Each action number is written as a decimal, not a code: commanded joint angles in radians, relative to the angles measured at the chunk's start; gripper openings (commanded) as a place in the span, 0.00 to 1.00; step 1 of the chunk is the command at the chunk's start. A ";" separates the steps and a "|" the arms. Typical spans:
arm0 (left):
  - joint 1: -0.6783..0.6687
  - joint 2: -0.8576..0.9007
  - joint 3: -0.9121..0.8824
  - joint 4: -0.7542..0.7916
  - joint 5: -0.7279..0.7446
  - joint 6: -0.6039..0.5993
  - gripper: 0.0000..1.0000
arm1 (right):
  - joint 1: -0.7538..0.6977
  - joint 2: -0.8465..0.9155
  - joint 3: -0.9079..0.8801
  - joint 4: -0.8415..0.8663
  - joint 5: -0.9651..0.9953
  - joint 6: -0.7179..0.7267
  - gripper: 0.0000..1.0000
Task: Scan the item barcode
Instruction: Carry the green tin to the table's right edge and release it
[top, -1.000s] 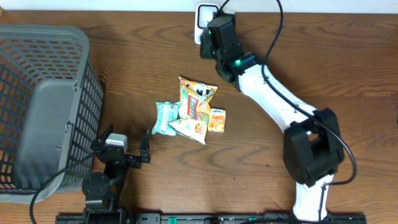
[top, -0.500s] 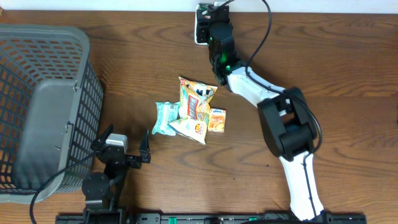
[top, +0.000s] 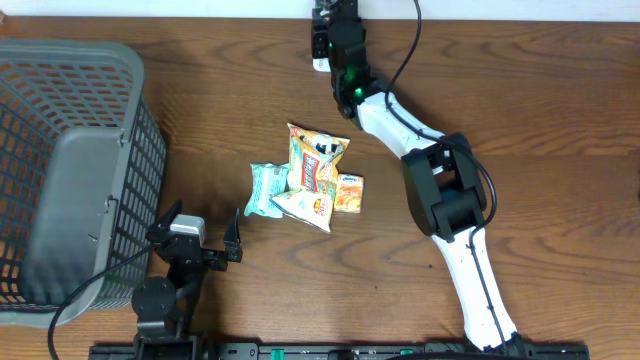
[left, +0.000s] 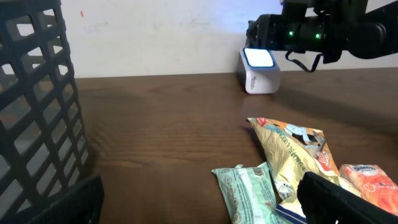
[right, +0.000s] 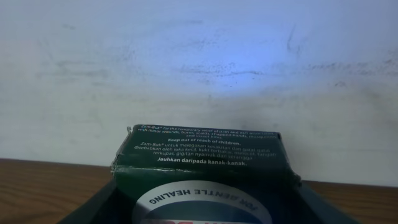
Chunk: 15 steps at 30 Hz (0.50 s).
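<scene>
Item: green carton (right: 202, 155), a small dark-green rectangular paperboard box of ointment. White small print runs along its upper face and a round white label panel sits on the face below. Location: top centre of the overhead frame, held up at the white scanner (left: 260, 70), whose lit window faces upward by the back wall. Held by: right tool (top: 335, 28), clamped on the carton's two side walls, with the printed top edge showing beyond the fingers. Handling, as judged: light, stiff along the edges, thin walls likely to dent under a hard squeeze, and a matte print that should not slip. It is best gripped across the narrow sides, leaving the printed faces bare for the scanner; which face bears the barcode cannot be told. Left tool (top: 200, 235): jaws wide apart and holding nothing, low in the lower left of the overhead frame. Other stock, mid-frame on the desk (top: 520, 120): a crinkled yellow foil snack packet (top: 315, 165), glossy and soft; a pale green packet (top: 266, 190) touching its left side; and a small orange sachet (top: 349, 193) on its right. Container: grey plastic lattice basket (top: 100, 80), rigid, at the left edge.
</scene>
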 joint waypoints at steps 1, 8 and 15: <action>0.005 -0.001 -0.019 -0.029 0.006 -0.005 0.98 | -0.009 -0.011 0.027 -0.016 0.025 -0.011 0.38; 0.005 -0.001 -0.019 -0.029 0.006 -0.005 0.98 | -0.042 -0.159 0.027 -0.258 0.167 -0.011 0.35; 0.005 -0.001 -0.019 -0.029 0.006 -0.005 0.98 | -0.195 -0.305 0.027 -0.639 0.444 -0.011 0.35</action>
